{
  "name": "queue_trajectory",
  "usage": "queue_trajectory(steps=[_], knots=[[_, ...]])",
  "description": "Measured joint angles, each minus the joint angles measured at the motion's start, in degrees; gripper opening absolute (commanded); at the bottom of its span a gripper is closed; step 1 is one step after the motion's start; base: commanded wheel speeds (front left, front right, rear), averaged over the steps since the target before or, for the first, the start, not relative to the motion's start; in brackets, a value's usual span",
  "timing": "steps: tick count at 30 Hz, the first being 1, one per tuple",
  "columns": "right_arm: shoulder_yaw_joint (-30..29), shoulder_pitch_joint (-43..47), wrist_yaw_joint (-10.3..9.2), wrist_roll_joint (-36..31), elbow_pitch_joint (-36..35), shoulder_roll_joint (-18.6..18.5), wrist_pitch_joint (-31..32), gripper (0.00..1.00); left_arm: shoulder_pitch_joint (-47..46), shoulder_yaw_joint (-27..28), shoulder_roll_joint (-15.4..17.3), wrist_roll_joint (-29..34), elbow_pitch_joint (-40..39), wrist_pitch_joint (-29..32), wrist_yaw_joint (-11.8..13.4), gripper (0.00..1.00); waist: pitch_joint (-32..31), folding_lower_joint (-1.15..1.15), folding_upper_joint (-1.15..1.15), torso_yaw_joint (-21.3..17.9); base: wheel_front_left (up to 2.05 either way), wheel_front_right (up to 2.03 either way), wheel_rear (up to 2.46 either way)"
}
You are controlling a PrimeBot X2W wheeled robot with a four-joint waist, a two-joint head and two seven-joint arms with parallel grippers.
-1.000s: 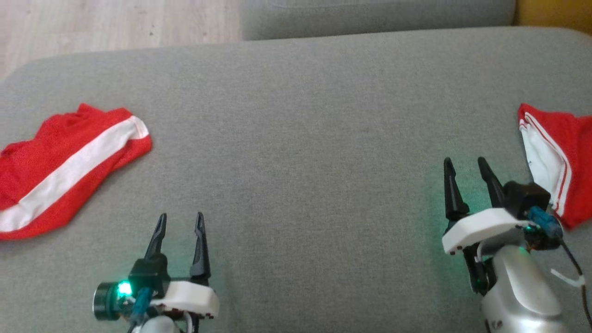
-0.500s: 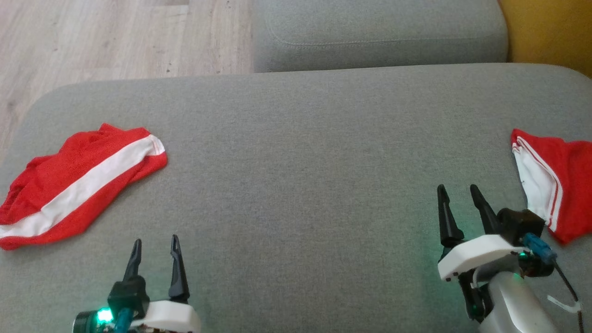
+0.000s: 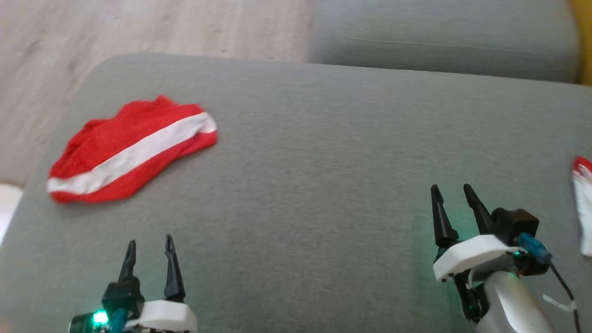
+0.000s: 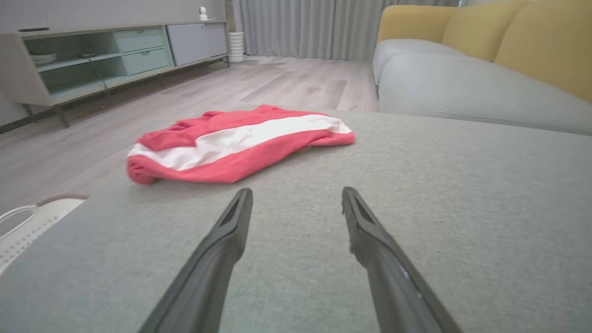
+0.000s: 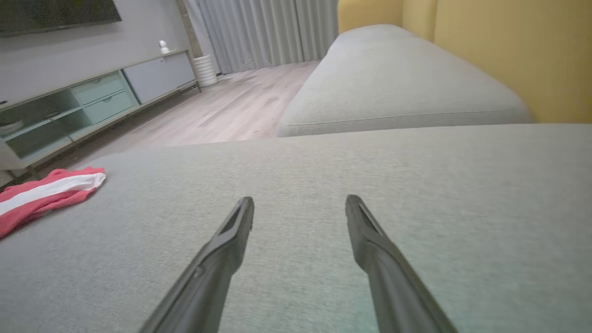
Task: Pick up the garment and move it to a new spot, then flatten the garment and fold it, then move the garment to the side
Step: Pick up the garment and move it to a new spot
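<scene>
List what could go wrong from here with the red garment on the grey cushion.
1. The red garment lies near the left edge of the cushion, with the floor beyond it; a push from the open left gripper might slide it off.
2. It is bunched in layers, so a pinch may catch only the top layer.
3. A second red and white cloth lies near the open right gripper; the wrong piece could be taken.

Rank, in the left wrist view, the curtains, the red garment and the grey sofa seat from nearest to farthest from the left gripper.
From the left gripper:
1. red garment, just ahead and slightly left, on the same grey cushion.
2. grey sofa seat, further off on the right, below the yellow backrest.
3. curtains, farthest, at the back wall beyond the wooden floor.
</scene>
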Motion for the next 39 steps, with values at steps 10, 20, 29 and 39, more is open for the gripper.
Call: queue_trajectory(steps=[10,20,29,39], knots=[[2.98,-0.01,0.00,1.62,0.18,0.03,0.00,1.00,3.26,4.56,0.05,0.29,0.70,0.00,0.45,1.00,1.22,0.00,0.00,11.87,0.00,0.00,0.00],[4.08,-0.23,0.00,0.63,0.53,0.13,0.00,1.00,2.32,12.40,-0.04,1.32,0.54,0.00,-0.19,1.00,4.22,-0.01,0.00,14.54,0.00,0.00,0.00],[3.42,-4.30,0.00,-1.72,-1.49,0.08,0.00,1.00,-9.70,17.50,3.85,1.88,3.76,0.00,-3.07,1.00,10.35,0.00,0.00,11.34,0.00,0.00,0.00],[2.91,-8.18,0.00,-5.24,-4.22,0.01,-0.01,1.00,-27.97,16.23,7.97,2.61,12.95,-0.01,-8.54,1.00,18.23,0.01,0.00,7.22,0.00,0.00,0.00]])
